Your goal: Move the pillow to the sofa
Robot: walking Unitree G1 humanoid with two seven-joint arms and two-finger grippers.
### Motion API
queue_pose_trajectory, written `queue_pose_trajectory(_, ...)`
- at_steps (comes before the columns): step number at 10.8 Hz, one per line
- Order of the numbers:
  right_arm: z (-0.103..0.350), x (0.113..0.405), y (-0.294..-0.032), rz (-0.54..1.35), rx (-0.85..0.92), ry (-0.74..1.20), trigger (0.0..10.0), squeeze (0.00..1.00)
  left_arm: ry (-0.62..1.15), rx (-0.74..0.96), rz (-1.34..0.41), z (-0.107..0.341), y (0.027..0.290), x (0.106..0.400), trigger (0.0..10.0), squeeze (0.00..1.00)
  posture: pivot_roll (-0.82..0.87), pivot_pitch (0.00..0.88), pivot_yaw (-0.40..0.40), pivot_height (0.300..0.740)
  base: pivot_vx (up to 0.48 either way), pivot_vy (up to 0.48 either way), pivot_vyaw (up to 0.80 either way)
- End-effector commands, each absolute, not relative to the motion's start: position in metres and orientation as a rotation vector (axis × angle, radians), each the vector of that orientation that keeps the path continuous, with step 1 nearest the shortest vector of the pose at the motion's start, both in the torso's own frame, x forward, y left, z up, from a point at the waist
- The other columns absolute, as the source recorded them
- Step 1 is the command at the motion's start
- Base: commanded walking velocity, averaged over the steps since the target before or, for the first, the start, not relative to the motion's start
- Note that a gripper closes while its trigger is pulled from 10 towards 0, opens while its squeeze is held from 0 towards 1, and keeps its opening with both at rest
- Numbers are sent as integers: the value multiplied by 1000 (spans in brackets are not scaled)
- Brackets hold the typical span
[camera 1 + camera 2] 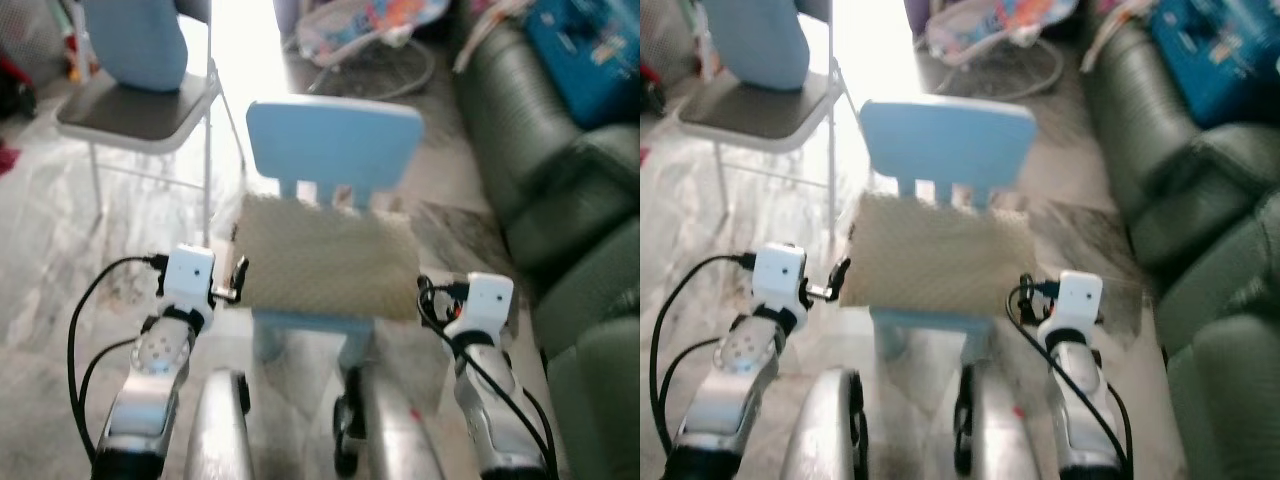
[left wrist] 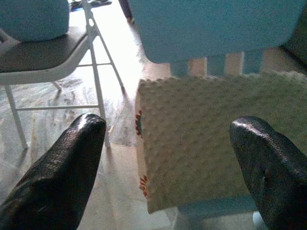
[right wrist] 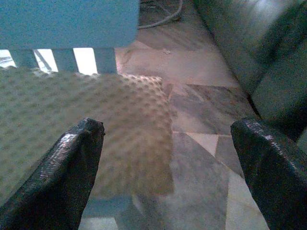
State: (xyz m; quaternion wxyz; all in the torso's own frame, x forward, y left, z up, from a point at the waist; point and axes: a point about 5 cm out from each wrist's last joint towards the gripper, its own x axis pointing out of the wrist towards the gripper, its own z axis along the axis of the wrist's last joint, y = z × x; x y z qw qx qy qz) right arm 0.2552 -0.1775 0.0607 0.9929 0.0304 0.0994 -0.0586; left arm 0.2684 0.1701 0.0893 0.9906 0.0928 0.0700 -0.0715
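Note:
A beige, bumpy pillow (image 1: pixel 330 258) lies flat on the seat of a small light-blue child's chair (image 1: pixel 335 140) straight ahead of me. My left gripper (image 2: pixel 165 163) is open at the pillow's left edge, its fingers (image 2: pixel 62 177) spread wide and holding nothing. At the pillow's right front corner my right gripper (image 3: pixel 168 167) is open too, and part of the pillow (image 3: pixel 96 105) lies between its fingers (image 3: pixel 67 172). Both wrists (image 1: pixel 190 280) sit level with the chair seat. The dark green sofa (image 1: pixel 560 200) runs along the right.
A grey folding chair (image 1: pixel 140 112) with a blue cushion (image 1: pixel 135 40) stands at the far left. A baby bouncer (image 1: pixel 375 35) sits on the floor behind the blue chair. A blue item (image 1: pixel 590 50) lies on the sofa. The floor is pale marble.

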Motion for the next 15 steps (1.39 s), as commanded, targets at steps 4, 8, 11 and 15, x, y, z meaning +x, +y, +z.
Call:
queue_pose_trajectory(4,66,257,-181,-110,52,199,10000,0,143,185,-146,92,174,269,10000,0,19,219,-60,616,0,0,0)
queue_pose_trajectory(8,67,257,-183,-106,44,204,10000,0,151,168,-152,90,171,265,10000,0,10,237,-70,616,170,0,0)
queue_pose_trajectory(11,67,256,-183,-101,42,210,10000,0,153,170,-156,90,171,266,10000,0,10,240,-71,616,354,0,0)
queue_pose_trajectory(15,67,257,-181,-93,42,214,10000,0,161,171,-167,90,169,265,10000,0,17,237,-69,616,333,0,0)
